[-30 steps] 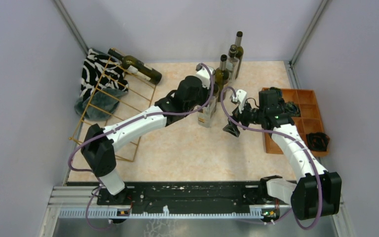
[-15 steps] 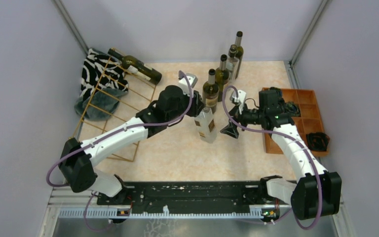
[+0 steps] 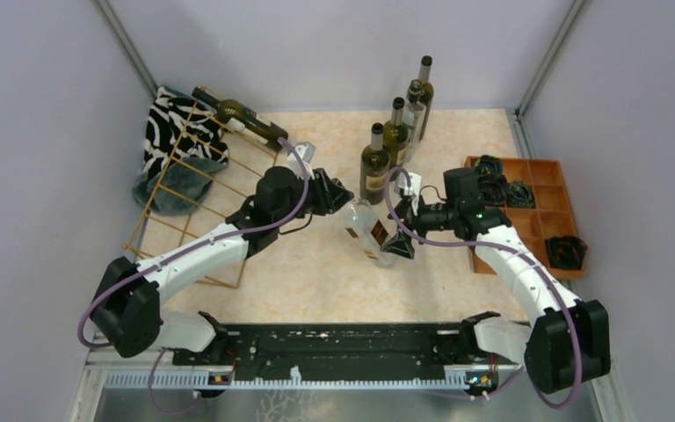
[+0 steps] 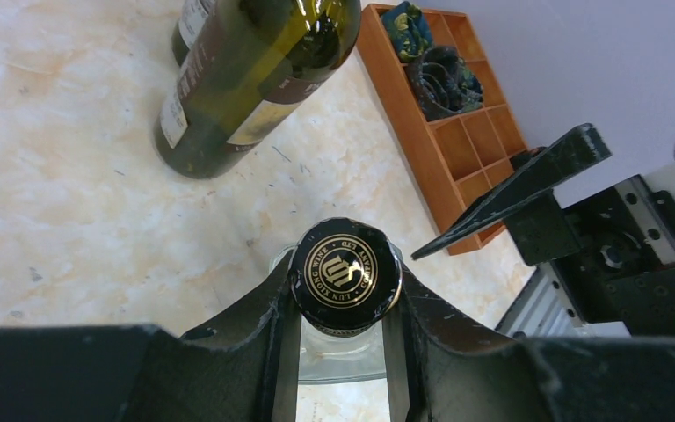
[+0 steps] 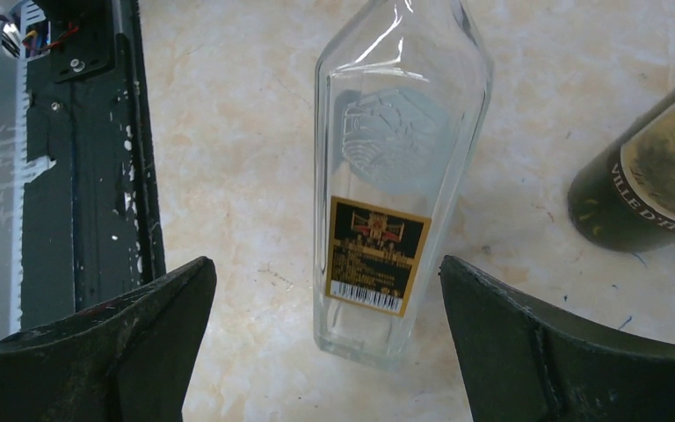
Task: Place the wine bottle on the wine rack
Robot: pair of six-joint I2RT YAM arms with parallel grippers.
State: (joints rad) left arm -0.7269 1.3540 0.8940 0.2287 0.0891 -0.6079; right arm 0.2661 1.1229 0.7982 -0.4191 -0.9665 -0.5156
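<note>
My left gripper (image 3: pixel 338 199) is shut on the neck of a clear glass bottle (image 3: pixel 367 231) with a black-and-gold label. It holds the bottle tilted, base toward the front right. In the left wrist view its black gold-printed cap (image 4: pixel 345 275) sits between my fingers. My right gripper (image 3: pixel 398 239) is open, with the bottle's base (image 5: pixel 387 237) between its spread fingers and no contact. The gold wire wine rack (image 3: pixel 202 189) stands at the left and bears one dark bottle (image 3: pixel 242 117) on its top edge.
Three dark bottles (image 3: pixel 374 164) stand upright at the back centre, close behind the held bottle. An orange-brown wooden compartment tray (image 3: pixel 527 214) with dark items lies at the right. A zebra-striped cloth (image 3: pixel 176 141) lies behind the rack. The walls enclose the table.
My left arm has pulled the clear bottle away from the standing bottles and tilted it over toward the front. My right gripper has moved left and toward the front, to its base.
</note>
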